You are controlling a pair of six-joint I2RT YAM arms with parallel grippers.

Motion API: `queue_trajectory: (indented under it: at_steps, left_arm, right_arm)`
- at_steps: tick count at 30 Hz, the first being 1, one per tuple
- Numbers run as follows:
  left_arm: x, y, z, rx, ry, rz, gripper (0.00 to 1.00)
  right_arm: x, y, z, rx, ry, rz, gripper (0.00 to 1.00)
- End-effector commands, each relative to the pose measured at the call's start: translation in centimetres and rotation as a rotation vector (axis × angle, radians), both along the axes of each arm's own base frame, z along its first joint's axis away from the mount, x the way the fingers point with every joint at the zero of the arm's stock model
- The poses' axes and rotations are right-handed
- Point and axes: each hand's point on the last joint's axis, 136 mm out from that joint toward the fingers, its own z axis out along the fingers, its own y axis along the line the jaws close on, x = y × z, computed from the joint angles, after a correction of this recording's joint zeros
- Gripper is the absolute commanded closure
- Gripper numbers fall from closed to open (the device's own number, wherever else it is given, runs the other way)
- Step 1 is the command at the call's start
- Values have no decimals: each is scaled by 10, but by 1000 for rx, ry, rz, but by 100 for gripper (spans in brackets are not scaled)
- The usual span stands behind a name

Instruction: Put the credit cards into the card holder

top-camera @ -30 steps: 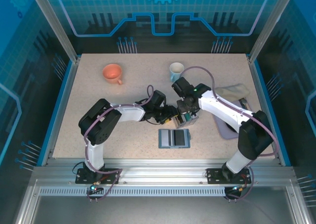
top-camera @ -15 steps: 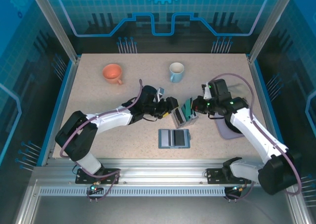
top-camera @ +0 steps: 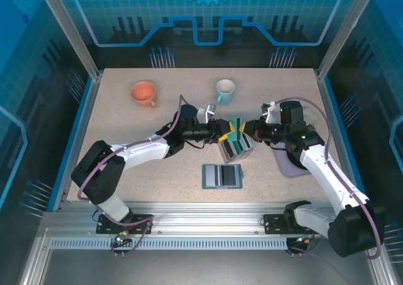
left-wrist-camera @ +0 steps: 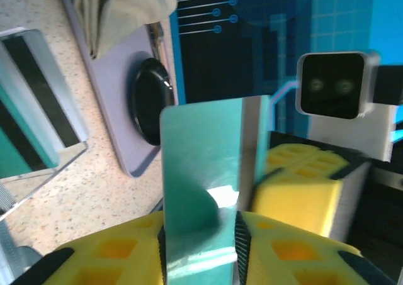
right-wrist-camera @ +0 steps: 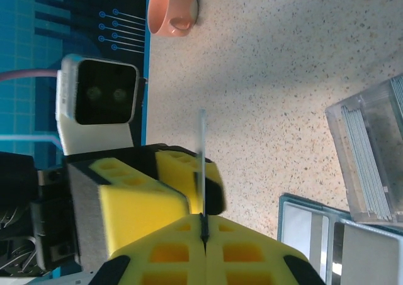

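One teal credit card point(top-camera: 236, 126) hangs in the air above the grey slotted rack point(top-camera: 236, 148), which holds more striped cards. My left gripper point(top-camera: 225, 129) is closing on this card from the left. In the left wrist view its ribbed pads point(left-wrist-camera: 242, 247) are on either side of the card. My right gripper point(top-camera: 249, 129) is shut on the same card from the right. The right wrist view has the card point(right-wrist-camera: 202, 153) edge-on, pinched in my right gripper point(right-wrist-camera: 203, 231). The teal-blue card holder point(top-camera: 221, 175) lies open and flat in front of the rack.
An orange cup point(top-camera: 143, 93) and a pale blue mug point(top-camera: 225, 91) stand toward the back. A purple tray point(top-camera: 289, 165) with a crumpled cloth point(top-camera: 296, 116) lies at the right. The tray carries a black object point(left-wrist-camera: 151, 99).
My left gripper has moved right to the card and is closing on it. My right gripper has stayed shut on the card, holding it slightly higher above the rack.
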Motion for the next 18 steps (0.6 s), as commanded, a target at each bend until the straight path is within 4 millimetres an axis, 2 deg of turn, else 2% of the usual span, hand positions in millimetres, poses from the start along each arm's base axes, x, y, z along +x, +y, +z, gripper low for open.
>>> queue_trajectory:
  at_steps: [1, 6, 10, 18]
  left_arm:
    - [1, -2, 33, -73, -81, -28, 88]
    - [-2, -1, 39, -78, -101, -42, 96]
    - [-6, -3, 46, -115, -112, -72, 100]
    - [-17, -6, 57, -186, -103, -124, 100]
  right_arm:
    - [-6, 0, 4, 51, 8, 21, 100]
    - [-12, 0, 7, 98, 7, 39, 96]
    - [-19, 4, 14, 162, 5, 84, 89]
    - [-24, 7, 20, 198, -7, 113, 77]
